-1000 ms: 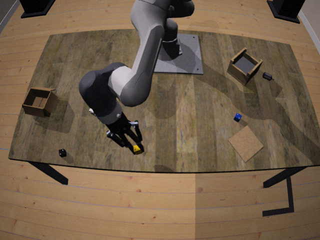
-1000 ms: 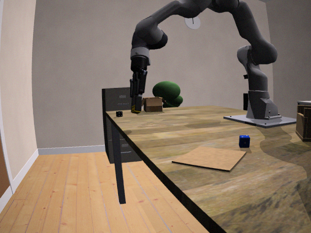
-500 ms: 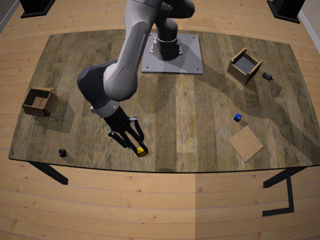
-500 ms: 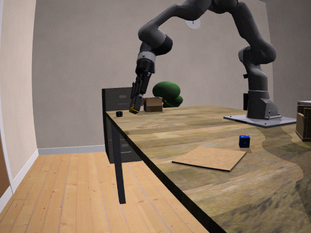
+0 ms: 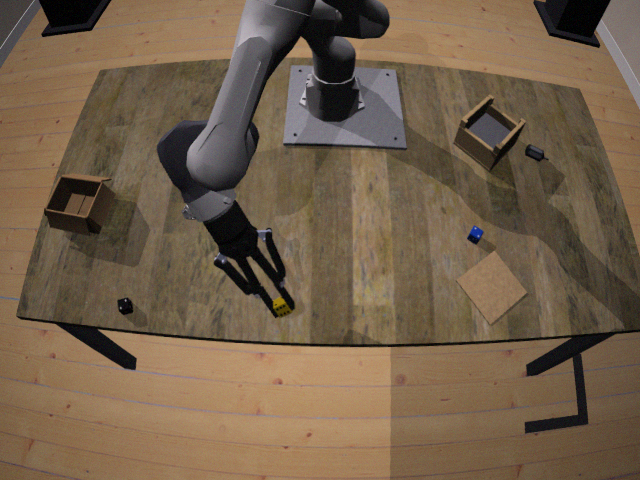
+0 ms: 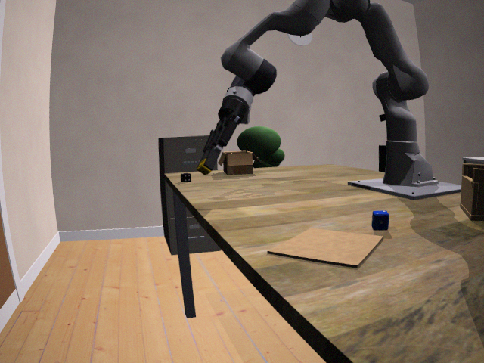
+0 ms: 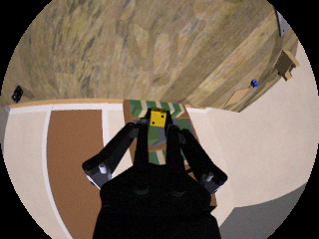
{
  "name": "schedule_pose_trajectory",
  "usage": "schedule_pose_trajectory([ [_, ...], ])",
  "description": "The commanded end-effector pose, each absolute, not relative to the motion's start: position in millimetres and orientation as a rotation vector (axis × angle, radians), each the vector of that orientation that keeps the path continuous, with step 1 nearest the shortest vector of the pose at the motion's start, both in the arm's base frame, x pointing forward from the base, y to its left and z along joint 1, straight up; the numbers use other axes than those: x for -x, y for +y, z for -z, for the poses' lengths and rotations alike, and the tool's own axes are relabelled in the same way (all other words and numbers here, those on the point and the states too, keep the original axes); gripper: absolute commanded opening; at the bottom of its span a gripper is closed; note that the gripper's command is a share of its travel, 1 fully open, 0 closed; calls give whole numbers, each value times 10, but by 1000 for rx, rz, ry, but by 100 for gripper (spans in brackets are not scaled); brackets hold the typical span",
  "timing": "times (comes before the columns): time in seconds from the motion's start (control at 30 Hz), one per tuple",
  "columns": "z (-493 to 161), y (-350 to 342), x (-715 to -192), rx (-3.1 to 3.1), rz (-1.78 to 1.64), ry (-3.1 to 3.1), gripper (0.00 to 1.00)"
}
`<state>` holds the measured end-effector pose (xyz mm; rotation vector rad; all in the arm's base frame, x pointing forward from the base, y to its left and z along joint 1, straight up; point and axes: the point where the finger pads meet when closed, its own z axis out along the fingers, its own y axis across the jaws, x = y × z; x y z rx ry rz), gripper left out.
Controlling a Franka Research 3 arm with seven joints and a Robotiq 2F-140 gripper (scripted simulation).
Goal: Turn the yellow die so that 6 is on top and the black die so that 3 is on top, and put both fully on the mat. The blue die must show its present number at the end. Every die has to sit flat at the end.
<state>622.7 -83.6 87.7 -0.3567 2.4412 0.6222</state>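
Weathered wooden planks make your bench. Near its front-left corner sits the small black cubic die. Rightward, by the front edge, your black two-finger gripper pinches the yellow cubic die, tilted; probably light, stiff: keep opposite flat faces. Toward the front-right corner lies the square tan mat.

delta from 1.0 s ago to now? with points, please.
The gripper (image 5: 283, 305) (image 6: 204, 165) (image 7: 158, 115) tipped from near upright to a clear slant, swinging the yellow die (image 5: 282, 306) (image 6: 203, 168) (image 7: 159, 119) held in its fingers outward. No grasp or release. Black die (image 5: 125, 305) (image 6: 185, 178) (image 7: 17, 94), blue die (image 5: 475, 234) (image 6: 380, 220) (image 7: 254, 83) and mat (image 5: 492, 288) (image 6: 326, 246) (image 7: 237, 97) unchanged.
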Motion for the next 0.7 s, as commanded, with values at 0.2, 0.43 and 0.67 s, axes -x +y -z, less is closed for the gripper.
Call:
schedule_pose_trajectory([
  [0.2, -940, -959, -6270, 445, -495, 2237, 24],
  [0.43, -960, -1058, -6258, 413, -437, 2178, 24],
  [0.67, -974, -1214, -6217, 368, -348, 2115, 24],
])
